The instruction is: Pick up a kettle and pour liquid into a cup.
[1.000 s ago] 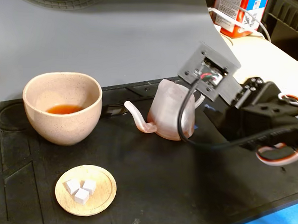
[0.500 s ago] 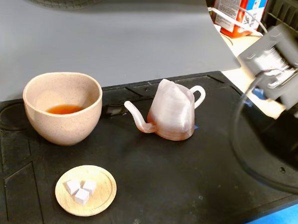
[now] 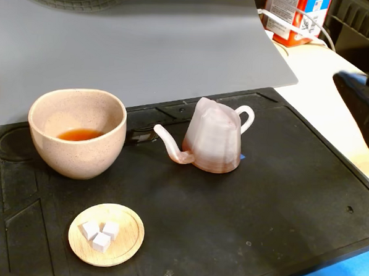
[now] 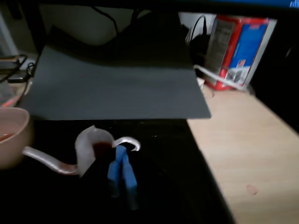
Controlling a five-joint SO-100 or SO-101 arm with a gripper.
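The pink translucent kettle [image 3: 212,142] stands upright on the black mat [image 3: 279,211], its spout pointing left toward the cup [image 3: 78,160]. A shallow pool of orange-red liquid [image 3: 79,134] lies in the speckled beige cup. In the fixed view only a dark part of the arm [image 3: 366,113] shows at the right edge, far from the kettle. The wrist view shows the kettle [image 4: 91,147] and the cup's edge [image 4: 11,140] at left. My gripper [image 4: 120,154] appears there as two blurred blue fingers pressed together, holding nothing, with their tips just below the kettle's handle in the picture.
A small wooden saucer [image 3: 127,245] with three white cubes [image 3: 101,234] sits at the mat's front left. A grey sheet [image 3: 146,43] rises behind the mat. A red and blue box [image 3: 293,17] stands on the pale tabletop at the back right.
The arm drew back from the kettle's handle to the right and has almost left the fixed view. The kettle, cup and saucer have stayed in place.
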